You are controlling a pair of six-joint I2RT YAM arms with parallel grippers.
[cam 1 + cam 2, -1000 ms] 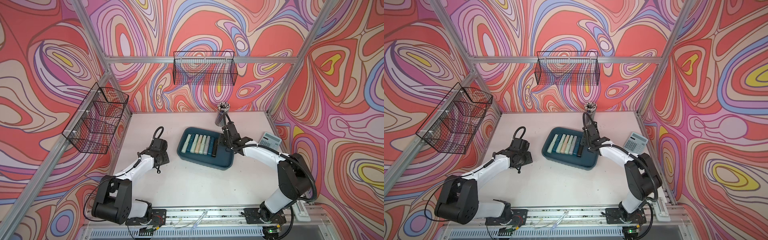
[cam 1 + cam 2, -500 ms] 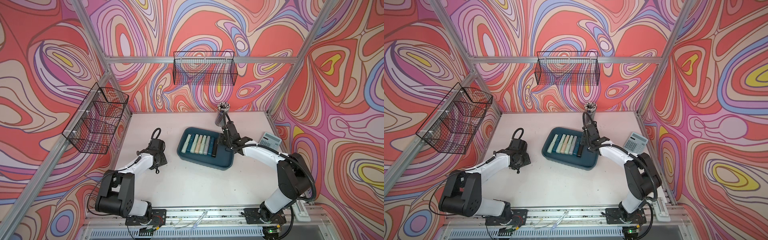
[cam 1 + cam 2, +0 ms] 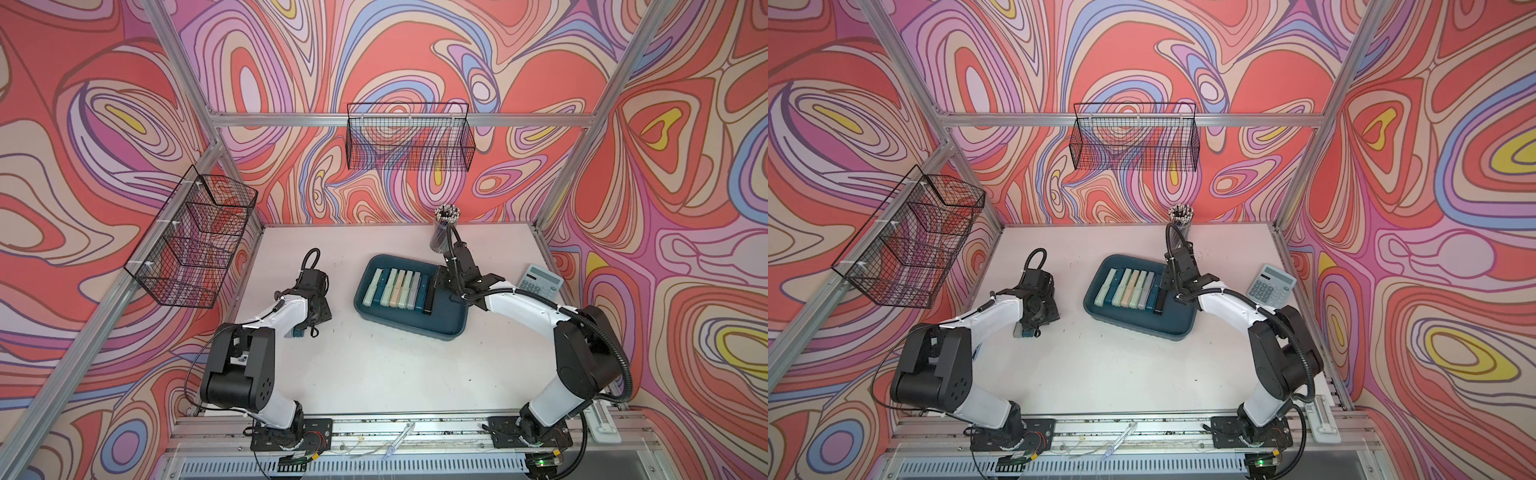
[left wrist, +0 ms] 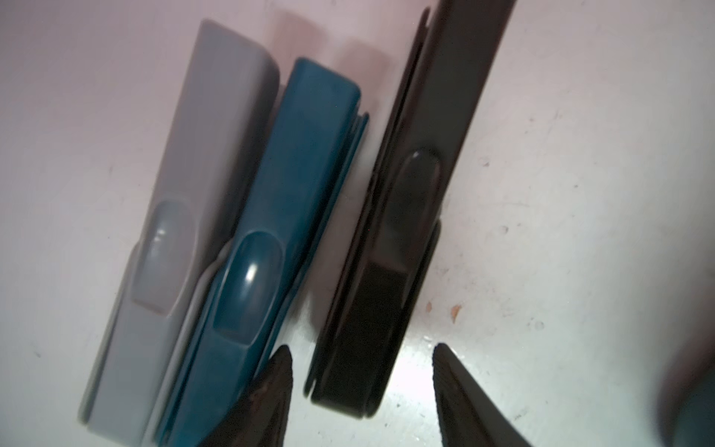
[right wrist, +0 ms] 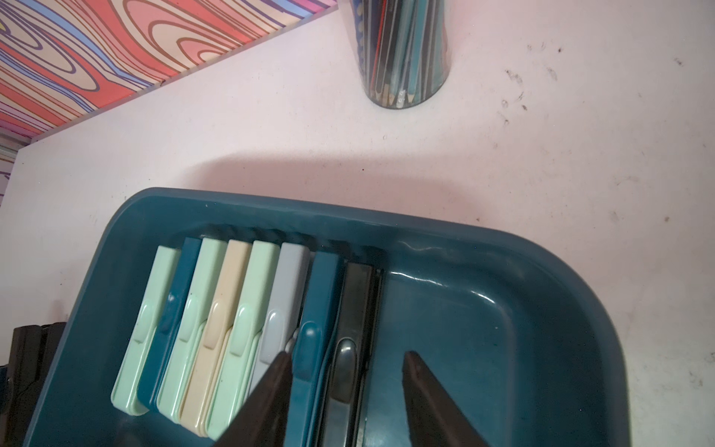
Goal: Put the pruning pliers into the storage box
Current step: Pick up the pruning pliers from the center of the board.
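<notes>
- the wire basket (image 3: 195, 241) on the left wall is of thin black mesh, with several compartments.
- the left gripper (image 4: 360, 371) points down at the white table (image 3: 374, 374), left of the storage box. its jaws stand apart, and the end of the black pliers (image 4: 418, 185) lies between the tips, with free space at one side.
- only the left wrist view shows three loose pliers lying side by side on the table: the grey pliers (image 4: 209, 174), the teal pliers (image 4: 298, 185) touching them, and the black ones a little apart. each is a slim smooth plastic bar with rounded corners and an oval thumb dent. in both top views the arm covers nearly all of them.
- the storage box (image 3: 407, 326) lies mid-table: shallow, dark teal, glossy plastic, with rounded corners and a raised rim.
- the row of pliers (image 5: 216, 329) fills its left part, packed together: mint, teal, mint, beige, mint, grey, teal, black. the right wrist view shows their dents; in the top views they are only coloured stripes.
- the right gripper (image 5: 348, 360) hangs over the box with jaws apart. the last teal and black bars are between the tips, and one tip is over bare floor, clear of the black bar.
- the pencil cup (image 5: 406, 58) behind the box is a clear cylinder, with the pencil points down.
- the calculator (image 3: 540, 282), pale with buttons, shows only in the top views, near the right table edge.
</notes>
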